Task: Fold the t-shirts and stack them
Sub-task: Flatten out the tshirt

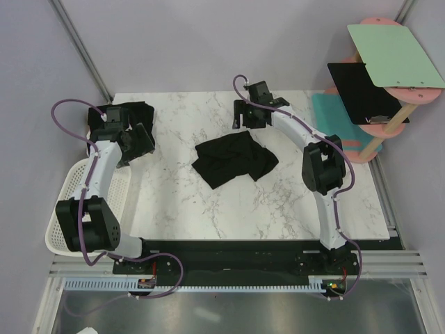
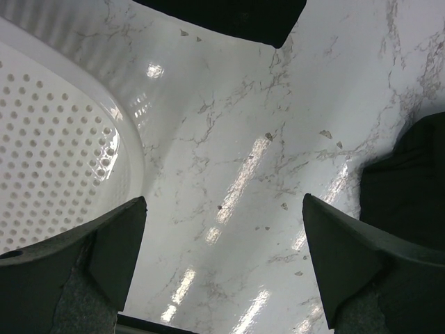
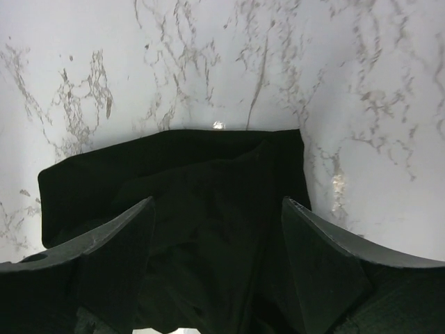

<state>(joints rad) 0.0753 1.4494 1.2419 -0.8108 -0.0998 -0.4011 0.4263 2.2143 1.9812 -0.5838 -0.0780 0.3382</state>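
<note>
Right gripper (image 3: pixel 217 202): jaws wide apart, empty, by far edge of crumpled t-shirt (image 1: pixel 233 160) mid-surface (image 1: pixel 278 209).
Left gripper (image 2: pixel 222 202): fully spread, empty, beside white basket (image 1: pixel 54 216).
Second t-shirt (image 1: pixel 139 111): far-left corner.

Corner t-shirt (image 1: pixel 139 111) at the table's far-left corner is partly hidden under left arm (image 1: pixel 103 163), as is basket (image 1: pixel 66 188). In the right wrist view, crumpled t-shirt (image 3: pixel 208 174) is cut off at the bottom, behind right fingers (image 3: pixel 104 264).

The table (image 1: pixel 278 202) is white marble veined in grey, with a black t-shirt (image 1: pixel 234 160) at its centre and a second t-shirt (image 1: pixel 137 111), also black, at ten o'clock. At eight o'clock the basket (image 1: pixel 59 205) is white and dotted with holes. At two o'clock are a teal mat (image 1: pixel 328 111), a black panel (image 1: pixel 358 90) and a pale green board (image 1: pixel 396 56).
</note>
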